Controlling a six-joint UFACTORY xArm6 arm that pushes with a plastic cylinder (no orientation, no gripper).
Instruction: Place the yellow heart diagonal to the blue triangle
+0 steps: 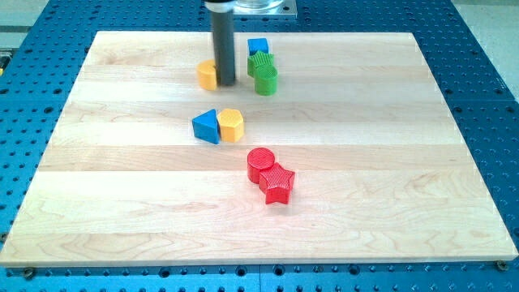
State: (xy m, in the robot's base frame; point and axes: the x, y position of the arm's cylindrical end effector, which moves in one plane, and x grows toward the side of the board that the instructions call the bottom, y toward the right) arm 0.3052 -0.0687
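Note:
My tip (225,83) rests on the board near the view's top, touching the right side of a rounded yellow block (208,74) that looks like the yellow heart; the rod hides part of it. The blue triangle (207,126) lies lower, near the board's middle, below and slightly left of my tip. A second yellow block (232,124), which looks like a hexagon, touches the triangle's right side.
A blue cube (258,46) and two green blocks (261,63) (266,80) cluster just right of my tip. A red cylinder (260,162) and a red star (278,184) touch each other below the middle. The wooden board (405,203) sits on a blue perforated table.

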